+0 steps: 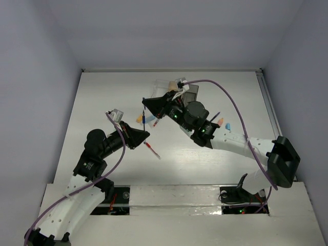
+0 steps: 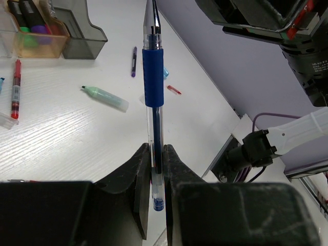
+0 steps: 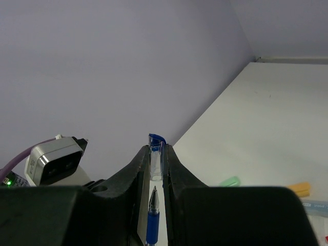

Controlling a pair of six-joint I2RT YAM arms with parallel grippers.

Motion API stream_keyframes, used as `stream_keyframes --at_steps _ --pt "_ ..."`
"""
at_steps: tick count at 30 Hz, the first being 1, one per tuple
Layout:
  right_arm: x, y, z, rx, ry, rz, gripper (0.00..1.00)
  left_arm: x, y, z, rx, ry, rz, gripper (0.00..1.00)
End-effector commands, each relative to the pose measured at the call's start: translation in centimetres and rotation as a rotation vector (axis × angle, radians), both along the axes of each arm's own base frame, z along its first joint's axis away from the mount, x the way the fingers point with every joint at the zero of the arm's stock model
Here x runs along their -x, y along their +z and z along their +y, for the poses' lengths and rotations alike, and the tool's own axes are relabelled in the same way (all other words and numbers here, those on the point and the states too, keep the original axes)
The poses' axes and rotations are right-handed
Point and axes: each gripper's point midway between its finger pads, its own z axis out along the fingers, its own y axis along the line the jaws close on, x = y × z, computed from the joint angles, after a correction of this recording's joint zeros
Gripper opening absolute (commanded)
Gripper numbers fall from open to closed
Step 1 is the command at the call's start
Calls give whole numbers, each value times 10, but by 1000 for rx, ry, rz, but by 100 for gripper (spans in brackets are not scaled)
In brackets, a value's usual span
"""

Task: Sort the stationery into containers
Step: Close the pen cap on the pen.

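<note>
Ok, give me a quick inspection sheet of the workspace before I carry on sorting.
Surface: white table, wood-grain finish.
Job's things: blue pen held off the table, its tip pointing at a clear cap. Tan-orange box holds markers, with the smoky grey box beside it. Red pen, green highlighter and purple pen lie loose.
Clutter: a few small stray pieces on the table.
Grippers: left gripper fingers shut on the blue pen; right gripper fingers shut on the clear cap.
Cables: purple cable arcs over the right arm; another follows the left arm.
Surroundings: plain pale walls.
</note>
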Motion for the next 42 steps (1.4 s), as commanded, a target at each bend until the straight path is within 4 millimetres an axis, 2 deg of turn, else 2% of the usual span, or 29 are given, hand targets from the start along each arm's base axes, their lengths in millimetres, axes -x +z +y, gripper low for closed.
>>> stream_keyframes --at_steps 1,19,24,38,42 --pt "8 29 -5 -76 14 -52 0 -1 13 0 19 9 -47 0" --pt "17 14 11 -26 55 -31 0 -1 16 2 24 15 -59 0" --pt "16 15 9 -11 26 -50 0 -2 16 2 24 23 -58 0" --pt "22 2 26 15 70 -33 0 -2 18 4 29 30 -66 0" --pt "20 9 21 6 47 -50 0 0 17 3 28 20 -62 0"
